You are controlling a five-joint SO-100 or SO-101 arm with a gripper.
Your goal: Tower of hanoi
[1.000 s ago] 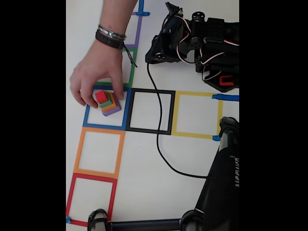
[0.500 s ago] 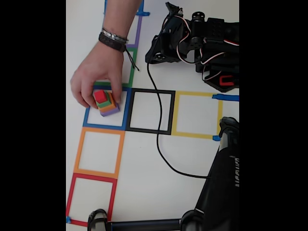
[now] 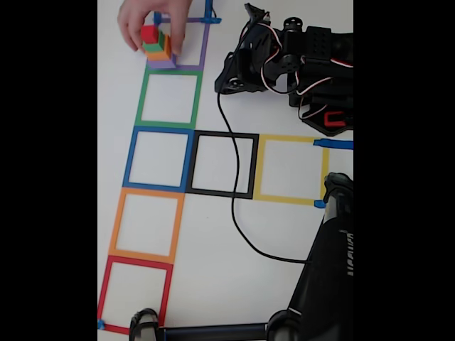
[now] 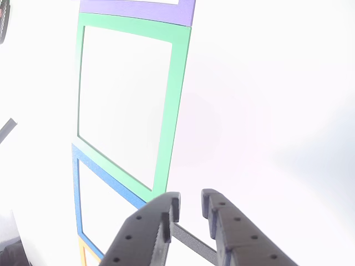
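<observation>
End effector (image 4: 190, 206): two dark, matt plastic fingers with rows of small dimples, seen from behind in the other view. Tips stand slightly apart with bare white worktop between them; nothing pinched. It hangs over the worktop just right of the green tape square, idle, probably because the stack is in a person's keeping.

Hand (image 3: 146, 18): at the top left of the fixed view, fingers curled round the stack from above and the sides, apparently setting or steadying it.

Stack of cubes, top left of the fixed view, on the purple tape square (image 3: 202, 44):
- purple cube (image 3: 162, 62), biggest, at the bottom;
- orange cube (image 3: 164, 51), next up;
- green cube (image 3: 153, 47), smaller, a thin band showing;
- red cube (image 3: 148, 33), tiniest, on top.
All plain, solid-coloured, sharp-edged blocks, stepped by size like a pyramid, which is the ordered start or finish of the puzzle.

Tape outlines, flat and matt: down the left column, green square (image 3: 169, 99), blue square (image 3: 158, 160), orange square (image 3: 145, 224), red square (image 3: 135, 293); rightward from blue, black square (image 3: 222, 163), then yellow square (image 3: 291, 169). Presumably marked stations for the cubes.

Black cable (image 3: 234, 213): thin, curving across the white, smooth worktop (image 3: 213, 284).

Arm body (image 3: 291, 64): black housings with exposed wiring, top right.
</observation>
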